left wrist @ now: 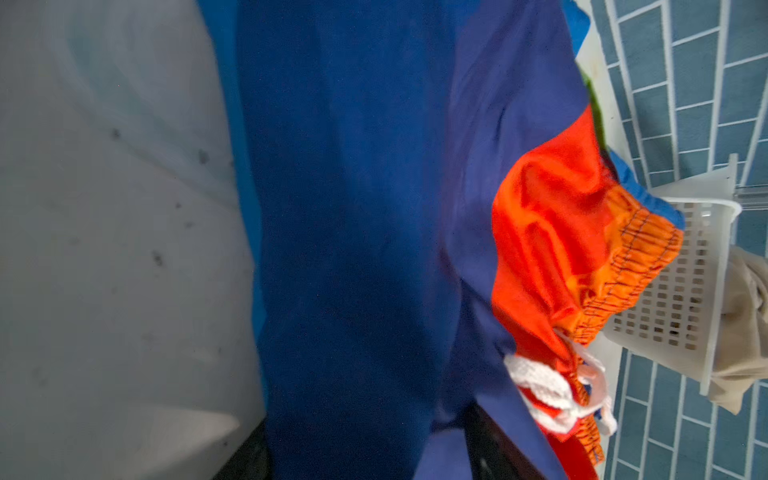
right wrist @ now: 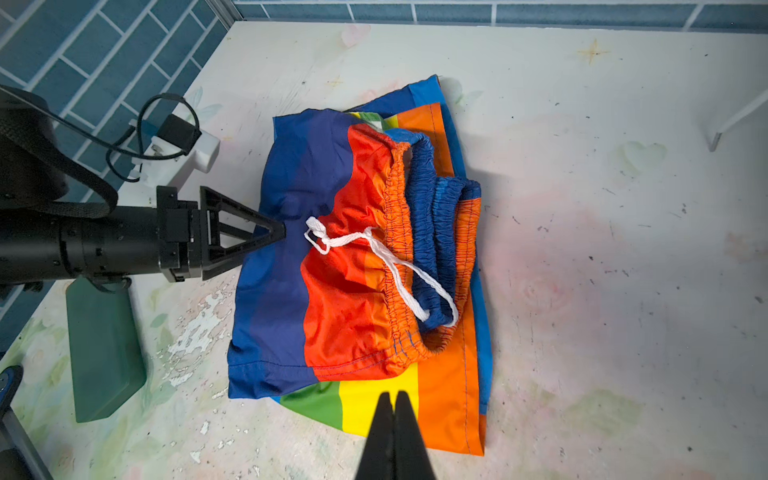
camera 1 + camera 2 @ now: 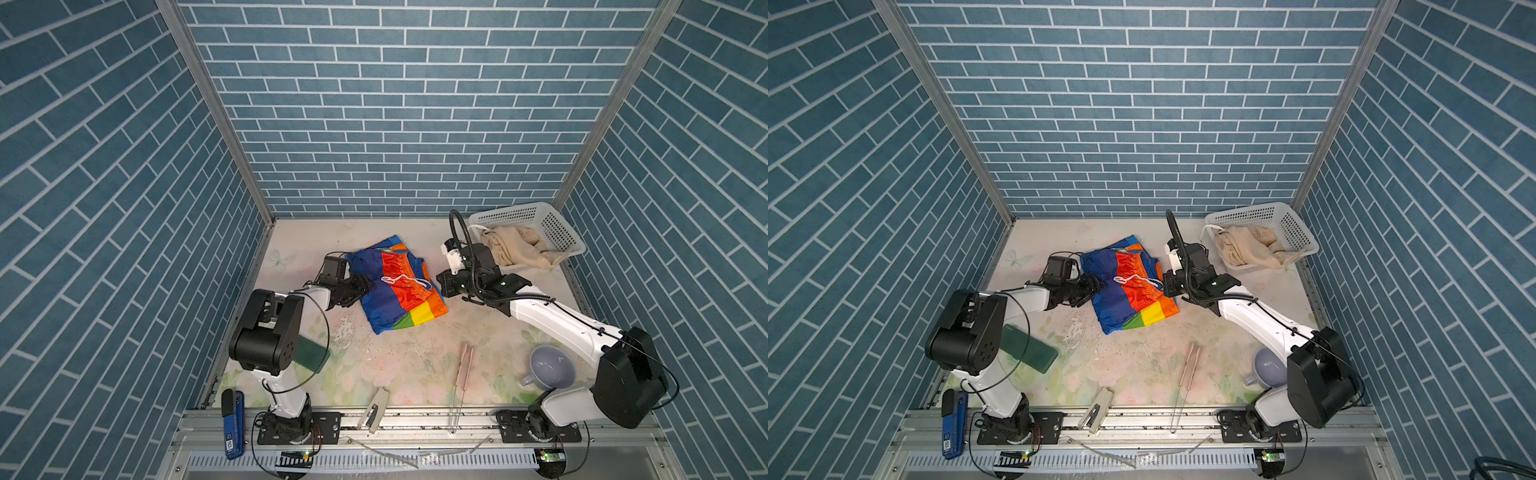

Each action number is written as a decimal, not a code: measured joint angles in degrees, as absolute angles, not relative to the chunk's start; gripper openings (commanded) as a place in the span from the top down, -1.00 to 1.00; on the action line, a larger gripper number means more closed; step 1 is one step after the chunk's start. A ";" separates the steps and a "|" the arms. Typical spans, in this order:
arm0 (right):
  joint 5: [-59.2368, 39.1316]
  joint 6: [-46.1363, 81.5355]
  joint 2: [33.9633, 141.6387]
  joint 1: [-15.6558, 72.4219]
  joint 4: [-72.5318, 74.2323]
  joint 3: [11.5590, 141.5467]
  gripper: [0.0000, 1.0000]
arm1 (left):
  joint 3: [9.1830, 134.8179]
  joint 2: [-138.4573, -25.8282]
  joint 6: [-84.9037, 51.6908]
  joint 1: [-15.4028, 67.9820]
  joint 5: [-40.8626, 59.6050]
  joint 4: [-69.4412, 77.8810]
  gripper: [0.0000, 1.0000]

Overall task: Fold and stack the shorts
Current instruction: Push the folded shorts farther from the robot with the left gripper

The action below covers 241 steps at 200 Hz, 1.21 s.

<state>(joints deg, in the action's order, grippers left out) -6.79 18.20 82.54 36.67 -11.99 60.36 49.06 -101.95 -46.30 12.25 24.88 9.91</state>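
The rainbow-striped shorts (image 3: 399,291) (image 3: 1129,295) lie folded on the table, waistband and white drawstring (image 2: 374,253) on top. My left gripper (image 3: 368,286) (image 3: 1096,286) (image 2: 274,232) reaches onto their blue side. In the left wrist view its jaws stand apart, with blue cloth (image 1: 353,208) lying between them. My right gripper (image 3: 442,286) (image 2: 392,399) is shut on nothing and hovers just off the shorts' opposite, orange-and-blue edge. The beige shorts (image 3: 515,247) (image 3: 1250,249) sit crumpled in the white basket (image 3: 557,224) (image 3: 1291,224), spilling over its front rim.
A dark green case (image 3: 311,353) (image 2: 104,345) lies under the left arm. A purple mug (image 3: 550,368) sits by the right arm's base. Pink tongs (image 3: 465,365), a stapler (image 3: 376,409) and a blue tool (image 3: 232,424) lie along the front edge.
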 measured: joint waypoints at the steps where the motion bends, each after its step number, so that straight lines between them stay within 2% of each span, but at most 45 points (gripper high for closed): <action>1: -6.79 18.20 82.54 36.64 -11.99 60.36 1.00 | 49.06 -102.02 -46.26 12.25 24.97 10.07 -0.17; 4: -6.81 18.20 82.54 36.58 -11.99 60.34 1.00 | 49.08 -102.37 -46.57 12.25 24.99 10.76 -0.12; 21: -6.83 18.20 82.54 36.21 -11.99 60.27 1.00 | 49.08 -104.20 -47.55 12.21 25.26 13.41 0.46; 34: -6.83 18.20 82.54 35.90 -12.01 60.27 1.00 | 49.10 -105.45 -47.92 12.01 25.12 14.04 0.75; 54: -6.85 18.24 82.54 35.38 -12.01 60.27 1.00 | 50.37 -106.83 -47.62 11.38 25.39 13.06 1.00; 75: -7.09 18.63 82.94 34.98 -11.99 60.27 1.00 | 55.96 -109.03 -45.43 9.87 24.91 7.42 1.00; 98: -7.29 19.22 84.03 34.74 -11.99 60.27 1.00 | 67.79 -113.56 -40.32 6.74 22.65 -4.54 1.00; 141: -7.09 19.22 85.73 33.87 -11.99 60.27 1.00 | 95.50 -123.50 -25.96 1.13 12.88 -30.96 0.97; 195: -7.29 19.18 89.43 32.38 -12.03 60.27 1.00 | 126.02 -140.07 -10.15 -2.90 -1.28 -55.88 0.98; 216: -7.33 19.18 90.52 31.77 -12.01 60.27 1.00 | 133.05 -144.62 -6.20 -3.84 -7.62 -61.98 0.86; 241: -7.70 19.20 91.64 31.18 -11.99 60.31 1.00 | 136.59 -146.34 -4.19 -5.39 -12.34 -65.84 0.84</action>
<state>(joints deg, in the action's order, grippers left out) -7.70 19.20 91.64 31.18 -11.99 60.31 136.59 -146.34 -4.19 -5.39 -12.34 -65.84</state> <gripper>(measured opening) 0.042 0.078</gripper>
